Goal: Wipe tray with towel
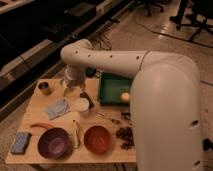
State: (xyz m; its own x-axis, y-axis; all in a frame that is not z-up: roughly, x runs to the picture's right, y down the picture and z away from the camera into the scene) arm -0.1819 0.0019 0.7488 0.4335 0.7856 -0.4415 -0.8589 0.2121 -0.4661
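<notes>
Down on the wooden table: dark green tray at the far side, pale towel mid-table with a white cup just beside it, small round tin at the far corner. Along the near edge, blue block, purple bowl, pale stick, orange bowl, dark scattered bits, plus a thin orange piece behind the purple bowl. Gripper hanging spread above the boards, between towel and cup.

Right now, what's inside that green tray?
One small round yellowish thing lies in the tray. The robot's arm hides the tray's right end. The gripper hangs outside it, over the table, near a white cup.
</notes>
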